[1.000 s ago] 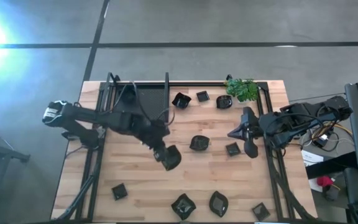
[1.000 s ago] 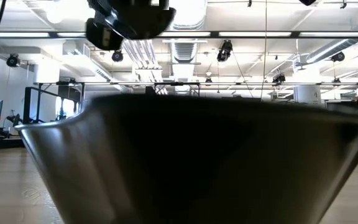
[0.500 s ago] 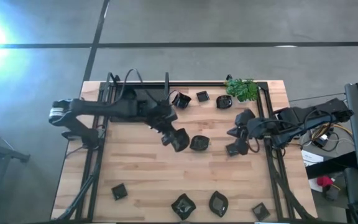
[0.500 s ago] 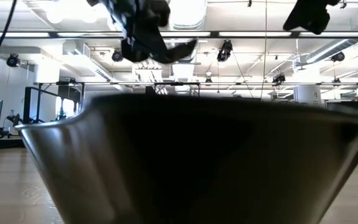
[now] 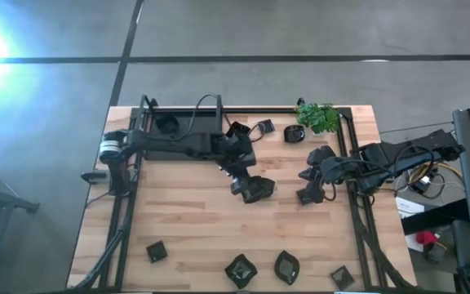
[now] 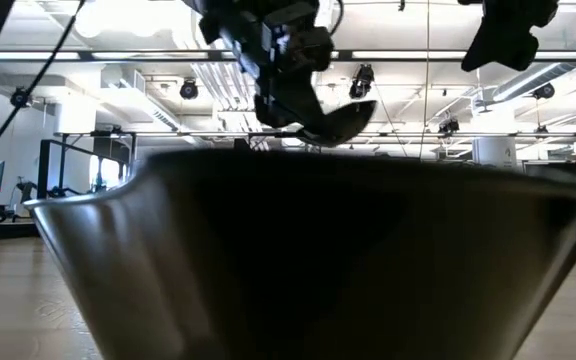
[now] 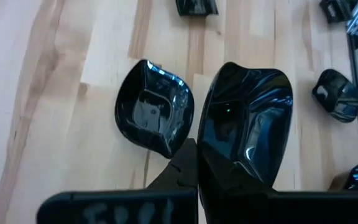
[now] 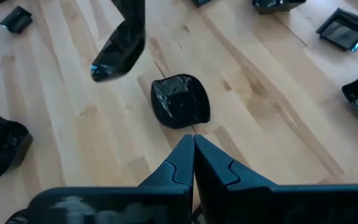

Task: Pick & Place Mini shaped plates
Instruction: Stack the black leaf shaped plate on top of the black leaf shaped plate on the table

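Since the left hand (image 5: 248, 186) is carrying a plate (image 5: 257, 190) right over another rounded plate near the middle of the surface (image 5: 194, 237), the high view makes me think the big risk is a stack-up: let go here and one glossy dish lands on the other and skids or chips. That arm reaches in from the left edge, stretched long across the wood. Over on the right, the right hand (image 5: 313, 181) hovers by a small square plate (image 5: 305, 196), arm folded in from the right side. More plates sit along the back edge and near the front edge.

From the low view, a big dark dish (image 6: 308, 260) fills most of the picture, and above it the left hand (image 6: 293, 95) holds its plate (image 6: 338, 122) tilted, gripped by one edge only, I'd guess. A thin edge grip on something that shiny could slip.

Left wrist view: the fingers are clenched on the carried plate (image 7: 244, 127), with the leaf-ish resting plate (image 7: 155, 109) just beside it below.

Right wrist view: the right hand (image 8: 193, 155) is clenched with nothing in it, pointing at a rounded plate (image 8: 180, 101). Going down like that, it'd just shove the plate.
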`<action>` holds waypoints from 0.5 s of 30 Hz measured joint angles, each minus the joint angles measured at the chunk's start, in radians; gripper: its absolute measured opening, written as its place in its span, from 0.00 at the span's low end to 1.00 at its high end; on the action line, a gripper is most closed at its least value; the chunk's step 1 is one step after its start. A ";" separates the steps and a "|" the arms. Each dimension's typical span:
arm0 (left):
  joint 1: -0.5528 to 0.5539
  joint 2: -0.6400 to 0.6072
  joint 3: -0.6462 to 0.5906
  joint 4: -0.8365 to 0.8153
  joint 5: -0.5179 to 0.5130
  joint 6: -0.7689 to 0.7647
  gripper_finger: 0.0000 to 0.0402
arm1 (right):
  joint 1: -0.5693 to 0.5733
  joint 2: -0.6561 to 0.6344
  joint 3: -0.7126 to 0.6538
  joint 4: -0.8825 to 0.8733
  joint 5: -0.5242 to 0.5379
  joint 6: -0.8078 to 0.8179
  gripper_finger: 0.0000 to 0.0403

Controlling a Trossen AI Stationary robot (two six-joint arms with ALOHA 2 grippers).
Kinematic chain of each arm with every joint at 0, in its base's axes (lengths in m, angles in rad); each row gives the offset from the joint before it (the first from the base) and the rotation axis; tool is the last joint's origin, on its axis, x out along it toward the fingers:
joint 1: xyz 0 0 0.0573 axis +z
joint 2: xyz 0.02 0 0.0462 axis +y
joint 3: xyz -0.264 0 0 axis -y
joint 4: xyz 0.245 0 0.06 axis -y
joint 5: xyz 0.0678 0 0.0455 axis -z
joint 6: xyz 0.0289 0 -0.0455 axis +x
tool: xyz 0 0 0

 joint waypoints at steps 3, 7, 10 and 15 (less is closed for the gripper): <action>-0.001 0.019 0.041 -0.040 0.002 0.018 0.00 | -0.022 0.001 -0.028 0.003 0.001 0.007 0.02; -0.006 -0.006 0.055 -0.062 -0.003 0.020 0.00 | -0.064 0.006 -0.098 0.035 -0.010 0.026 0.02; -0.013 -0.048 0.051 -0.078 -0.014 0.016 0.00 | -0.103 0.006 -0.170 0.153 -0.077 0.022 0.02; -0.041 -0.129 0.046 -0.170 -0.109 -0.005 0.00 | -0.169 0.035 -0.243 0.263 -0.115 0.037 0.02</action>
